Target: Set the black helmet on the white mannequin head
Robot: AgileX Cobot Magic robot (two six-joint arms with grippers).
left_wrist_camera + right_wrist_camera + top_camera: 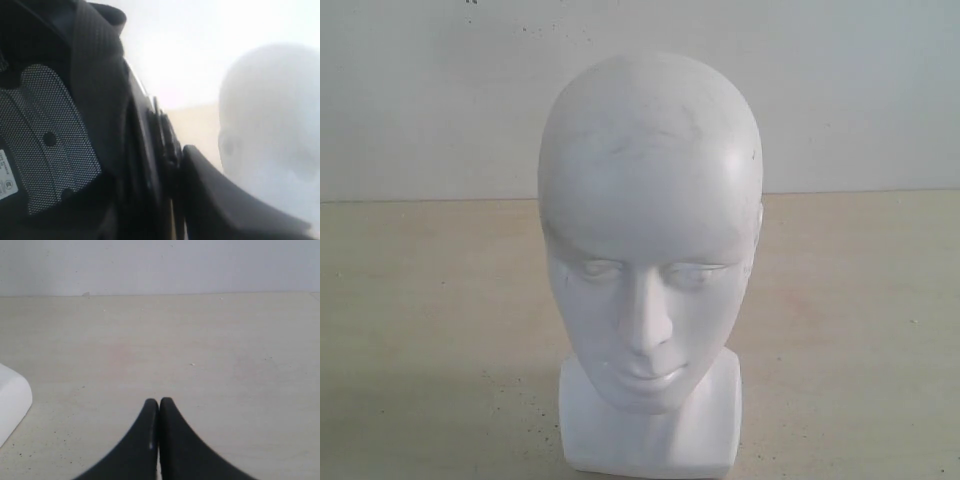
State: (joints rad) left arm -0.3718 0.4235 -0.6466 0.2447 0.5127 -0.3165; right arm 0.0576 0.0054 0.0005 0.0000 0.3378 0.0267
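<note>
My left gripper [179, 161] is clamped on the rim of the rounded black helmet [95, 75]. One black finger [225, 200] lies against the shell's edge, and the other is hidden from me. Only the left wrist camera shows this. Held up close to that camera, the helmet turns its padded inside toward it, with a grey perforated mesh liner [50, 140] and a small white label [6, 185]. I cannot tell which way the visor points. Beyond the rim, blurred, is the matte white bald mannequin head [270, 115], near the helmet but apart from it.

My right gripper [159, 407] is clenched on nothing, its tips pressed together above the pale beige table [200, 340]. A corner of a white block [12, 400] sits at the edge of that view.

The exterior view gives the head sharply (it shows neither arm). The head stands upright on its squared base with its long axis vertical. Its face is toward that camera, and the bare crown has faint grey scuffs. A plain white wall [420, 80] rises behind it.
</note>
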